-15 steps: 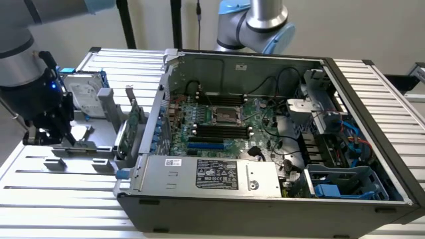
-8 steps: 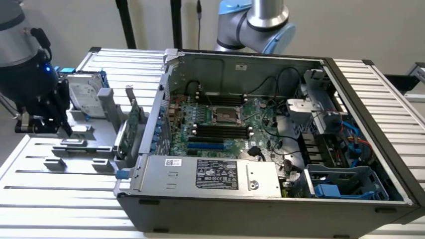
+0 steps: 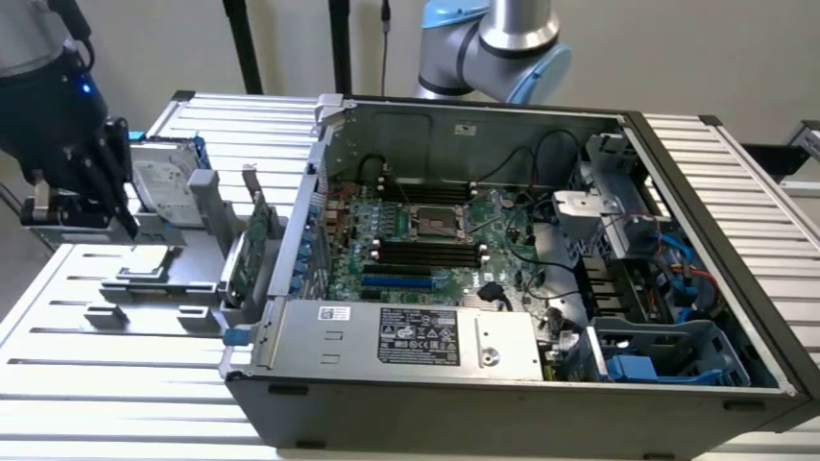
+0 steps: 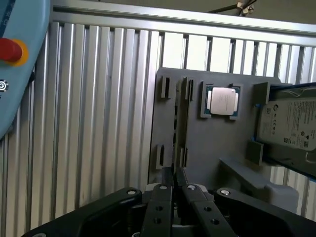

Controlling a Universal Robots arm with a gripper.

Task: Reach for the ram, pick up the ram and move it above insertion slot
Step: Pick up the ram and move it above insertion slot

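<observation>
**Gripper poised over the parts holder, well apart from the case**

Exterior view: the black gripper (image 3: pixel 90 216) hangs pointing downward at the exterior view's left. It is over the flat grey plastic parts holder (image 3: pixel 141 283) on the ribbed aluminium table (image 3: pixel 77 384), and clear of it. The gripper's upper body is cut off by the picture's edge. A silver and light-blue arm joint (image 3: pixel 500 43) rises behind the open dark-grey computer case (image 3: pixel 423 125). The long black insertion slots (image 3: pixel 423 254) on the green motherboard (image 3: pixel 384 216) lie well apart from the gripper. A silver boxy hard drive (image 3: pixel 160 178) and an upright green expansion card (image 3: pixel 263 230) stand between them.

Wrist view: the gripper (image 4: pixel 175 174) lines up with the narrow channel between the holder's paired clips. A thin strip in that channel looks like the ram (image 4: pixel 176 123), a long thin circuit-board stick seen edge-on, though it is too slim to be sure of. It rests in the channel and is not gripped, and the gripper is nearly shut. Near it lies a square silver processor chip (image 4: pixel 222 101). The hard drive beyond that is cut off by the frame. A round red button (image 4: pixel 9 50) sits on a light-blue panel (image 4: pixel 29 74), which is also cut off.
</observation>
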